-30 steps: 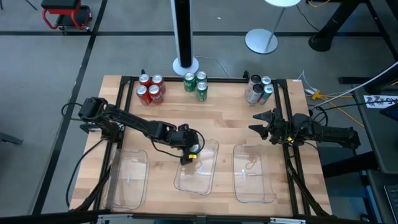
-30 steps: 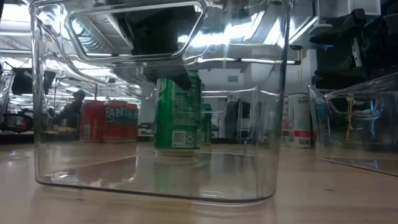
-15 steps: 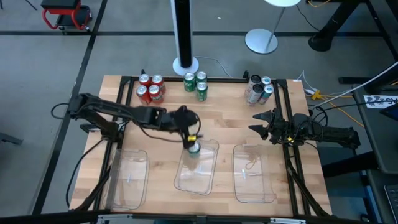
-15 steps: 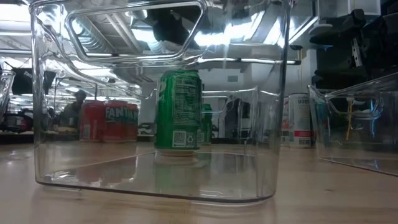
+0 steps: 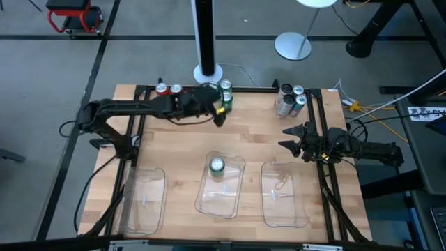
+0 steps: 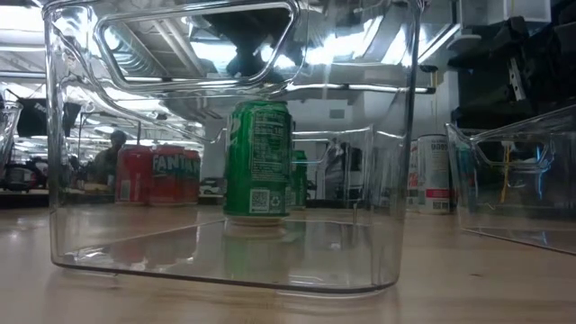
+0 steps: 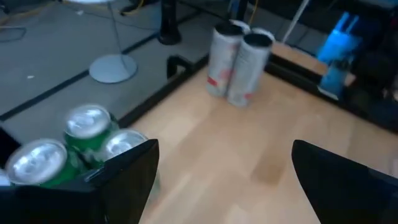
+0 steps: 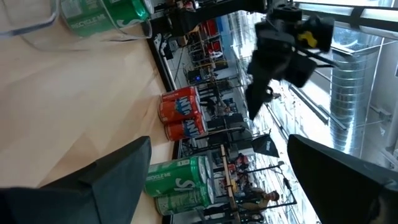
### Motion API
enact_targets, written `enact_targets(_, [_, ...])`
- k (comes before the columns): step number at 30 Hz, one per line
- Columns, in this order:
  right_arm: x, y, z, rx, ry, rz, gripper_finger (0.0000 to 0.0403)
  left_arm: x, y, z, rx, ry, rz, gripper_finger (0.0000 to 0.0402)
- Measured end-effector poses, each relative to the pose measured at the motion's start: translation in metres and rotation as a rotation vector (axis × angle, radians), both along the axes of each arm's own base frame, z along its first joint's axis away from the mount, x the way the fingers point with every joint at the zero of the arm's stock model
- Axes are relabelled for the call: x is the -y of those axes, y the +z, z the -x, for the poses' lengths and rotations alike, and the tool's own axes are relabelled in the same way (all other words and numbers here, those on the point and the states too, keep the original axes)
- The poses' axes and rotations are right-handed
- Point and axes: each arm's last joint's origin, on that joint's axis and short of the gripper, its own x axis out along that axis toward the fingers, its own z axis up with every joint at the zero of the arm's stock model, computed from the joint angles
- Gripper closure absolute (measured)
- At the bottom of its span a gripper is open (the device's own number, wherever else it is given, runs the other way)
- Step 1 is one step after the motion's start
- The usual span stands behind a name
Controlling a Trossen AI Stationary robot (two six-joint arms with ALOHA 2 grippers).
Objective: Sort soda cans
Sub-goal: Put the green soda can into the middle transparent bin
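One green can (image 5: 217, 165) (image 6: 258, 157) stands upright on its base inside the middle clear tray (image 5: 224, 196). Three more green cans (image 7: 81, 140) (image 5: 225, 88) stand at the table's far edge. The red cans (image 5: 167, 88) (image 6: 153, 175) stand to their left, partly hidden under my left arm. The silver-grey cans (image 5: 289, 100) (image 7: 239, 62) stand to their right. My left gripper (image 5: 221, 116) (image 7: 224, 180) is open, just on the near side of the far green cans, and holds nothing. My right gripper (image 5: 291, 138) (image 8: 217, 180) waits open near the table's right edge.
Three clear trays lie in a row near the table's near edge: the left tray (image 5: 143, 199), the middle one, and the right tray (image 5: 282, 195). Bare wood lies between the trays and the cans. A black frame (image 5: 139, 89) borders the table, and a white pole base (image 5: 208, 72) stands beyond the far edge.
My left gripper has let go of the green can in the middle tray, risen, and swung toward the table's far edge, up to the green cans there. The can has stayed upright in the tray.
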Motion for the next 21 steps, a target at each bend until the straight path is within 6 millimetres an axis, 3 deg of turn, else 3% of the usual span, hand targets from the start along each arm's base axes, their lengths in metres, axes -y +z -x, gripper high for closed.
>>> enact_targets(5, [0.000,-0.002,0.000,-0.019,0.000,-0.001,0.0027,-0.014,0.010,-0.001,0.108,-0.032,-0.029,0.0046])
enact_targets(15, [0.000,-0.004,0.000,-0.050,0.003,-0.003,0.0027,-0.010,0.021,-0.006,0.164,-0.074,-0.158,0.0046])
enact_targets(21, [0.000,-0.005,0.000,-0.054,0.003,-0.003,0.0027,-0.019,0.018,-0.002,0.137,-0.001,-0.136,0.0012])
